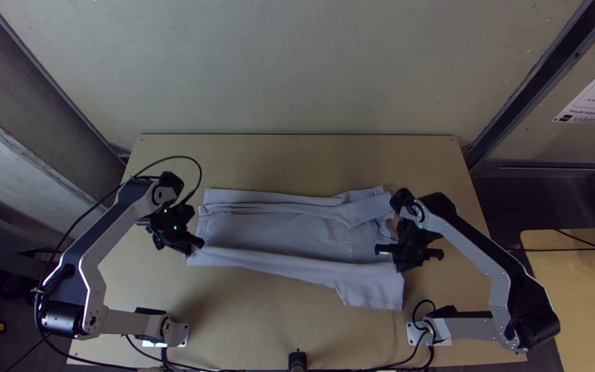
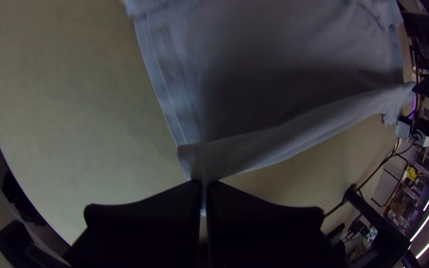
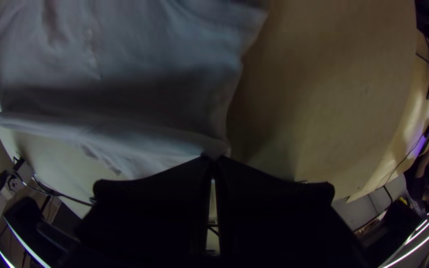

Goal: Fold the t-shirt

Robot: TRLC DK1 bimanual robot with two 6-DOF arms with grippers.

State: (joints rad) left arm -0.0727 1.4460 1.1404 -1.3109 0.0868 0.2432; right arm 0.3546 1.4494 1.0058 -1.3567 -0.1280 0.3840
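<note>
The light grey-blue t-shirt (image 1: pixel 290 227) lies crosswise on the table, its far part folded into a band and its near edge raised between the two grippers. My left gripper (image 1: pixel 200 246) is at the shirt's near left corner; in the left wrist view the left gripper (image 2: pixel 204 184) is shut on that corner of the t-shirt (image 2: pixel 254 149). At the near right part of the shirt is my right gripper (image 1: pixel 395 252); in the right wrist view the right gripper (image 3: pixel 214 160) is shut on the edge of the t-shirt (image 3: pixel 140 139). A loose flap hangs toward the near side beside it.
Bare wood of the table (image 1: pixel 270 313) shows on the near side of the shirt, and more lies beyond it. Black cables run along the near edge between the arm bases. A second wooden table (image 1: pixel 580 275) stands at the right.
</note>
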